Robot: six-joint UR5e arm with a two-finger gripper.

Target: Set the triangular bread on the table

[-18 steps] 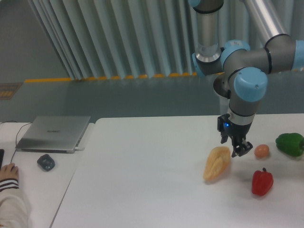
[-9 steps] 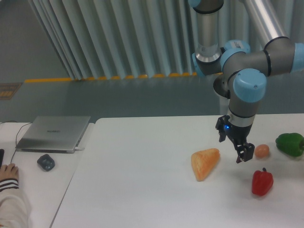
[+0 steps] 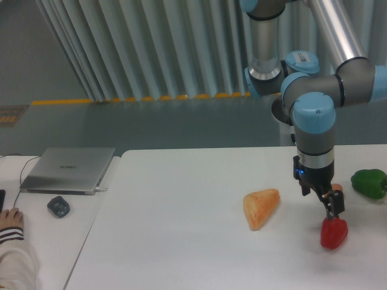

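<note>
Black jaws on our gripper (image 3: 331, 205) hang well above the red pepper (image 3: 333, 233); from this angle we cannot tell whether they are parted or closed, and nothing shows between them. We count one red pepper, one green pepper (image 3: 369, 183) at the right edge, and one small orange ball (image 3: 337, 188) mostly hidden behind the gripper. One triangular bread (image 3: 261, 207) lies flat on the table (image 3: 181, 229), well apart from the gripper, to its left. Our arm comes down from above, its blue-capped wrist pointing the gripper straight at the tabletop. On the adjoining desk we see one laptop (image 3: 68, 170), one dark mouse (image 3: 58, 206) and a person's hand (image 3: 10, 220). Since half a second ago, the bread has stayed put while the gripper has moved right and down, from beside the ball to above the red pepper.
</note>
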